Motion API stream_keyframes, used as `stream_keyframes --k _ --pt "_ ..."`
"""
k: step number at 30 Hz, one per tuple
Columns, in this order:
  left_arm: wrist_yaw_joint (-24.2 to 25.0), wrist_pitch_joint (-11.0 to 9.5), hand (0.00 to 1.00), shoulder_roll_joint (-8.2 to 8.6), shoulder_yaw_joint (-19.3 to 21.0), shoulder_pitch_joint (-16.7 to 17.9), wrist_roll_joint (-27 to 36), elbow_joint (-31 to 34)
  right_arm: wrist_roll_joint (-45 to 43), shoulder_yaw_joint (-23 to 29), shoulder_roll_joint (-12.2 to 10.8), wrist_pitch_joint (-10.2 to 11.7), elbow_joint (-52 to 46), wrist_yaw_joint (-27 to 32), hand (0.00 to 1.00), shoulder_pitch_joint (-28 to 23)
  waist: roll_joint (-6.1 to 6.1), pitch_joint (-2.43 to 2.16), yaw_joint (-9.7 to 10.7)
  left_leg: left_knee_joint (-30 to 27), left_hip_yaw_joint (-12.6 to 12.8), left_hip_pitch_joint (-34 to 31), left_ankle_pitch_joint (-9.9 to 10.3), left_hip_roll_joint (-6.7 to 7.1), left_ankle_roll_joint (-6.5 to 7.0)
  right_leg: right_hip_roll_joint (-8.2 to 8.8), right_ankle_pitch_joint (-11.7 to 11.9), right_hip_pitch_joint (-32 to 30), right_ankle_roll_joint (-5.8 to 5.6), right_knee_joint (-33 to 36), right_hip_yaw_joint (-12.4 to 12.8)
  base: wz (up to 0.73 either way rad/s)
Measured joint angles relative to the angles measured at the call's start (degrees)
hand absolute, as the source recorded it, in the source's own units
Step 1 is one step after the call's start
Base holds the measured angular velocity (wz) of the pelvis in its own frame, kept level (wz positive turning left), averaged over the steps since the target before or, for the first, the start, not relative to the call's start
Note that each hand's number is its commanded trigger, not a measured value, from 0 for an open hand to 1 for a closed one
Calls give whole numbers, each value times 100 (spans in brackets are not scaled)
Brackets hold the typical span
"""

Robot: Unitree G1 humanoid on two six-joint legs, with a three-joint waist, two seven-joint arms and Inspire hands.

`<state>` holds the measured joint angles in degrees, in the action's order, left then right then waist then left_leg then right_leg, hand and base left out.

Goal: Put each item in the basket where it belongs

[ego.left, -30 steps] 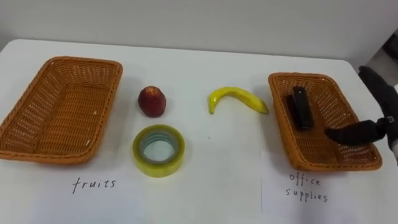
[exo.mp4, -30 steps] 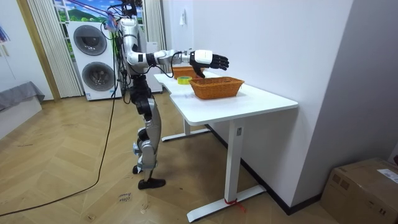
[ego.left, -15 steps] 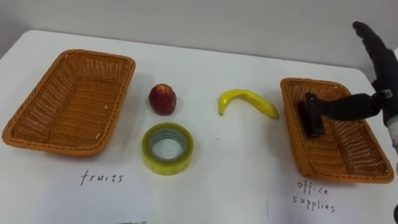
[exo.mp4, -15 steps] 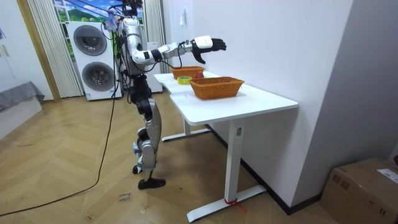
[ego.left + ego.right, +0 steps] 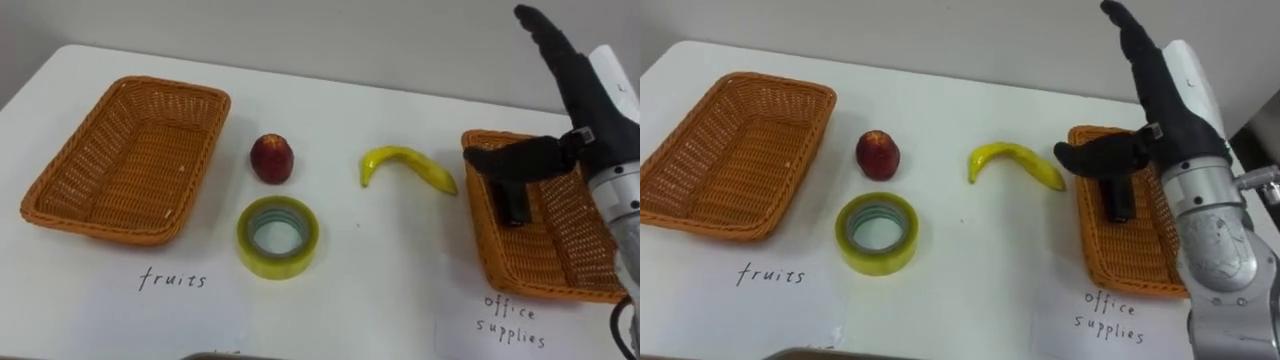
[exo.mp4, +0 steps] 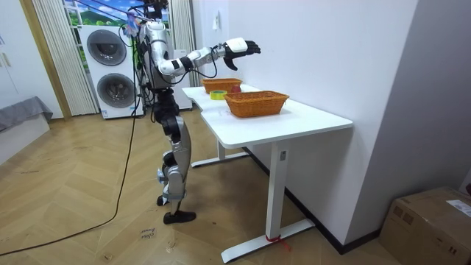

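Left eye view: my right hand [image 5: 580, 110] hangs over the office basket [image 5: 550, 255], fingers straight and together, holding nothing. A black stapler [image 5: 512, 200] lies inside. Toward nine o'clock lie the banana [image 5: 405, 165], apple [image 5: 271, 158], tape [image 5: 278, 236] and fruit basket [image 5: 130, 165].

Room view: I stand at the table [image 6: 294, 118], right arm held high.

Right eye view: the thumb points to nine o'clock.

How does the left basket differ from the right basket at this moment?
The left basket holds nothing; the right basket holds a black object. The open right hand is raised near the right basket; no hand is near the left basket. Both are rectangular, woven, orange-brown baskets on the white table.
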<state>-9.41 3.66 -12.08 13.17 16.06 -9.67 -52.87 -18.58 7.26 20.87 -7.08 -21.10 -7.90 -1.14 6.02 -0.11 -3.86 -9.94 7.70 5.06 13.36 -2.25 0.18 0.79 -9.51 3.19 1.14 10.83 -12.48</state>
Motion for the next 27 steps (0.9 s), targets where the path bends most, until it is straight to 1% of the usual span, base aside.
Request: stream_keyframes --k 6,18,20,22,24,25,27 --pt "1 0 0 8 1 -50 -1 0 -1 -42 0 0 -9 -208 0 230 -1 0 -115 -1 -15 -6 -1 1 2 -2 0 -1 0 0 -11 1" --pt "1 3 0 42 -10 -42 2 -1 33 -151 0 -1 -17 -233 0 313 12 -7 -124 -17 -65 -63 -1 7 2 -1 0 -21 0 -5 -53 1" --pt "1 5 0 44 -43 -29 -3 -3 31 -165 -1 -13 -41 -266 0 316 34 -22 -133 -26 -88 -81 -3 38 4 -4 0 -20 0 -7 -99 6" --pt "7 7 0 51 -122 -39 -6 -27 31 -182 -7 -20 -81 -278 0 316 41 -22 -130 -44 -144 -110 -6 53 9 -2 0 -20 -1 -10 -182 11" --pt "7 9 0 60 -167 -38 -5 -80 19 -304 -11 -40 -89 -278 0 326 59 -25 -156 -50 -155 -122 -11 61 17 2 3 -25 -4 -13 -191 6" --pt "0 20 0 57 -175 -35 -4 -154 11 -452 -11 -53 -88 -280 0 329 75 -28 -178 -52 -148 -124 -11 61 18 3 3 -26 -5 -13 -191 0" --pt "-16 41 0 47 -250 -45 -7 -279 42 -635 -11 -53 -83 -280 0 328 94 -22 -255 -65 -154 -134 -11 61 18 5 6 -30 -8 -13 -196 0"
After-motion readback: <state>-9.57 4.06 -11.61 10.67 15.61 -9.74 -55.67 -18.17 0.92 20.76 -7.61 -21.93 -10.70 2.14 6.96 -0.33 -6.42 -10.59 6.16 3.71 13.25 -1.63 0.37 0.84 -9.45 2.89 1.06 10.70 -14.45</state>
